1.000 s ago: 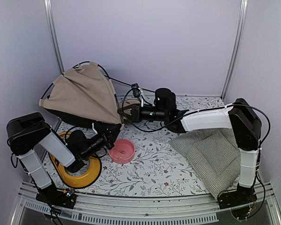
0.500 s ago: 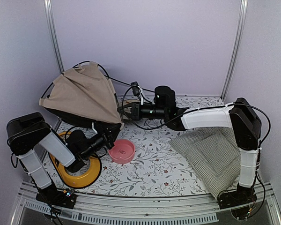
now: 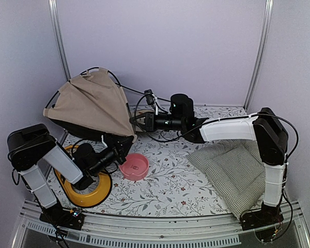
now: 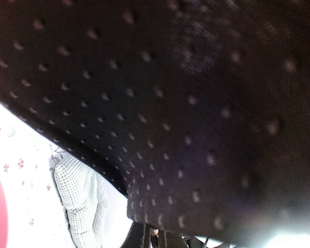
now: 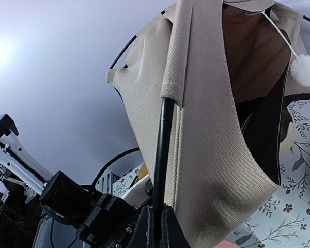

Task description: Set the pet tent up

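Floral-print table point(image 3: 170, 183), lavender walls. Pet tent point(image 3: 90, 103) sits at upper left of the top view, beige fabric draped on bent poles. Right gripper point(image 3: 136, 121) is at the tent's right edge, clenched on a black pole point(image 5: 163, 150); pompom point(image 5: 304, 70) hangs at upper right of its wrist view. Left gripper point(image 3: 121, 144) is at the tent's lower edge, and black lining point(image 4: 170, 103) fills its camera; it's closed, most likely pinching that edge.

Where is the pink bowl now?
Top view: the pink bowl sits left of centre, just right of the yellow ring, in front of the tent.
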Robot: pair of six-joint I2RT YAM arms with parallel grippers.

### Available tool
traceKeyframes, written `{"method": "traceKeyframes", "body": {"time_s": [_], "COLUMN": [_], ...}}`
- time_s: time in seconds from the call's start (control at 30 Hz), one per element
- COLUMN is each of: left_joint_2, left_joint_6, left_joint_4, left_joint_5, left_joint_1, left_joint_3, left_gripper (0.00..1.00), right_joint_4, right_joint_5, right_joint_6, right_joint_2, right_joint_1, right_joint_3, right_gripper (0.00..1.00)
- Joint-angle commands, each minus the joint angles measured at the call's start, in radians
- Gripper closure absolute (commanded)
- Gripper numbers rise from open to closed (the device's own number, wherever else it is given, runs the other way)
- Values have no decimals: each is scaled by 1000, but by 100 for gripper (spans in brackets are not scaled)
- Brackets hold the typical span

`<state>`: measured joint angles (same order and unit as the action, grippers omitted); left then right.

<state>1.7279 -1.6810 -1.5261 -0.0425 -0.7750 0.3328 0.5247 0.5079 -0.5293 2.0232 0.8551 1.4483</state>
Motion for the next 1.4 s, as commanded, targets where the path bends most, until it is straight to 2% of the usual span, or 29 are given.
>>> {"method": "traceKeyframes", "body": {"time_s": [0.0,1.37], "left_joint_2": [44,36], "left_joint_6": [7,12], "left_joint_4": [-7,20], "left_joint_5": [-287,-294], "left_joint_1": [-130,-133], "left_joint_3": [-46,-28], "left_gripper": [100,100], "right_joint_4": [260,219], "right_joint_5": [-182,-167], "right_joint_6": [25,29], "right_joint_2": [-15,6], "right_joint_1": [-66,-80], "right_joint_3": [126,174], "right_gripper": [100,100]}}
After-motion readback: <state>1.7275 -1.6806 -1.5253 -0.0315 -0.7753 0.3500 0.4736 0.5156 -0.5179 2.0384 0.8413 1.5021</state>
